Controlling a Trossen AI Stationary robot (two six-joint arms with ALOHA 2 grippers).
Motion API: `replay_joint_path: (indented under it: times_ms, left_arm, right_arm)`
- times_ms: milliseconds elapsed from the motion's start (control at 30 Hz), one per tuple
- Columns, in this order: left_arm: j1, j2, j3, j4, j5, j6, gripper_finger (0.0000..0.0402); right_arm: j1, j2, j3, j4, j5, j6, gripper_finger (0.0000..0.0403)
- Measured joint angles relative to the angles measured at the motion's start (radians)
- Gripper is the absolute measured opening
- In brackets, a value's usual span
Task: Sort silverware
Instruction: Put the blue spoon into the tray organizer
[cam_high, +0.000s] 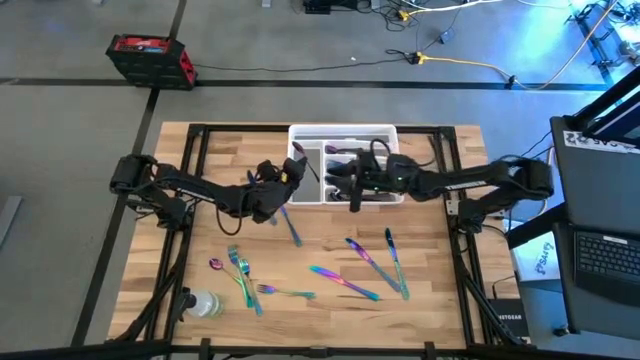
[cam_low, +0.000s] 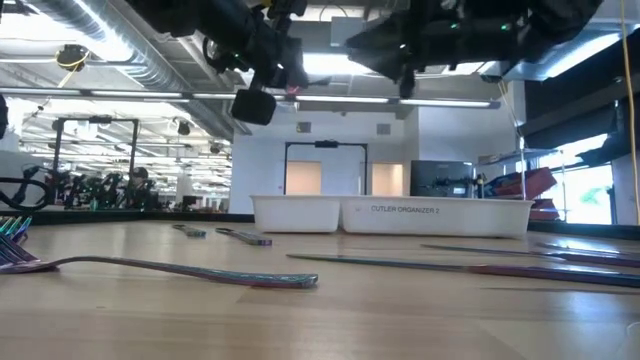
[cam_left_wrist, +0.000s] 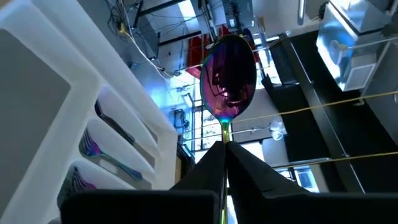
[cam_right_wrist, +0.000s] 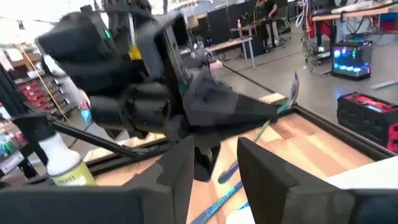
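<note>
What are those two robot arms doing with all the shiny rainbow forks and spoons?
They are sorting silverware into the white tray. The left hand is shut on a spoon and holds it up beside the tray's left end. The right hand is over the tray with its fingers apart and nothing between them. Some pieces already lie in the tray's slots. More forks, spoons and knives wait on the table, near a clear bottle at the front left.
</note>
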Motion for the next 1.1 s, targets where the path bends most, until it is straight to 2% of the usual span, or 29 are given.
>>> replay_joint_path:
  times_ms: [200,367,967,1100]
  left_arm:
    - [0.000,0.000,0.000,0.021,0.028,0.017,0.0000]
    - [0.001,0.000,0.000,0.030,0.043,0.036,0.0000]
    - [0.034,-0.009,0.000,0.057,0.157,0.121,0.0000]
    - [0.034,-0.009,0.000,0.058,0.171,0.217,0.0000]
  right_arm:
    - [-0.001,0.113,0.094,0.000,0.010,0.099,0.0134]
    - [0.000,0.163,0.137,-0.004,0.044,0.117,0.0136]
    - [-0.002,0.177,0.143,-0.115,0.128,0.180,0.0136]
    - [-0.002,0.177,0.143,-0.167,0.128,0.172,0.0136]
